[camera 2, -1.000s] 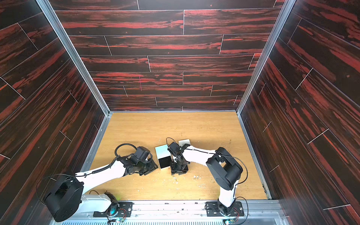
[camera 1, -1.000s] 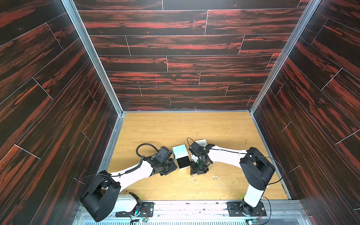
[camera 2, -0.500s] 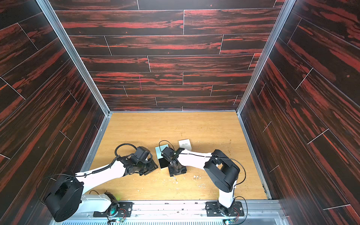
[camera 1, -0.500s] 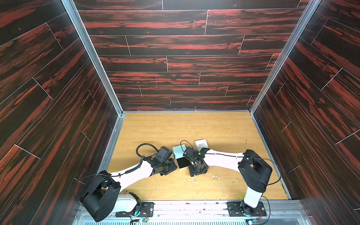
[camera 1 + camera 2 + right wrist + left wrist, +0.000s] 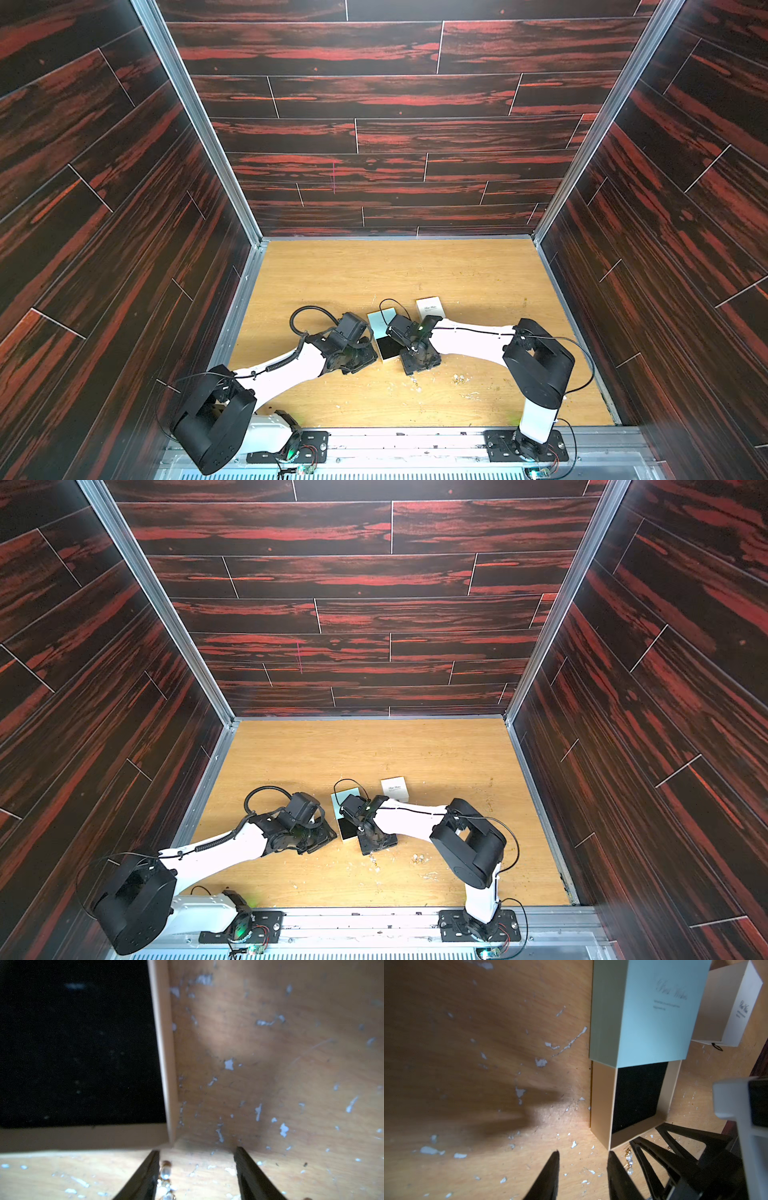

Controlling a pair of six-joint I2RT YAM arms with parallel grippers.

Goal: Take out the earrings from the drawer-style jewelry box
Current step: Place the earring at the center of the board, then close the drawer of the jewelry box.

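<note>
Lower centre in a top view sits the drawer-style jewelry box (image 5: pixel 379 323): matte teal sleeve, tan black-lined tray (image 5: pixel 388 348) slid out down-frame. Beaded, gold-wired earrings (image 5: pixel 165 1176) lie on the scuffed wooden table (image 5: pixel 457 274) off its corner, lengthwise against one finger of the wide-spread right claw (image 5: pixel 197 1150). The left claw (image 5: pixel 584 1153) is parted and empty.

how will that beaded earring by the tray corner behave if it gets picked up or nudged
The earring is a string of small pale beads on thin gold wire, so it probably dangles loosely and weighs almost nothing. Its rounded beads look glossy, so it may slip or skid on the table if nudged.
</note>
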